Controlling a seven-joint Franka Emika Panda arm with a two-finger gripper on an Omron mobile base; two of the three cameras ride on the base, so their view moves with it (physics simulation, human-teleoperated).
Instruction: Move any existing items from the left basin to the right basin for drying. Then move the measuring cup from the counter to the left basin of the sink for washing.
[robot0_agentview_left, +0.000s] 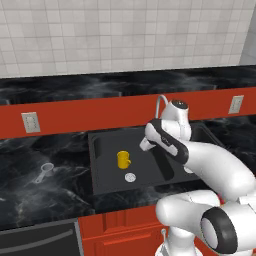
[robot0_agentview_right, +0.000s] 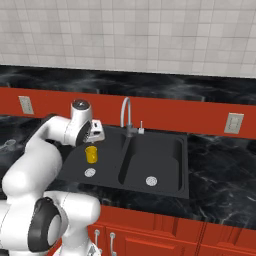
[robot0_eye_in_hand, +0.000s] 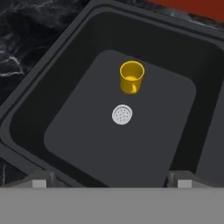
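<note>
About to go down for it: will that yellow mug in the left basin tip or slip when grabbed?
The yellow mug stands upright and looks rigid, so it probably won't deform. It looks small and empty, likely light, so a nudge might tip or roll it. Its smooth-looking round wall may slip; the open tool should close squarely.

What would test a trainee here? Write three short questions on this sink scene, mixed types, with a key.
1. True or false: the yellow mug stands upright in the left basin.
2. The measuring cup lies: A) in the right basin; B) on the counter; C) in the end effector.
3. Fill in: the end effector's jaws are ____.

Key: 1 true; 2 B; 3 open, holding nothing.
</note>
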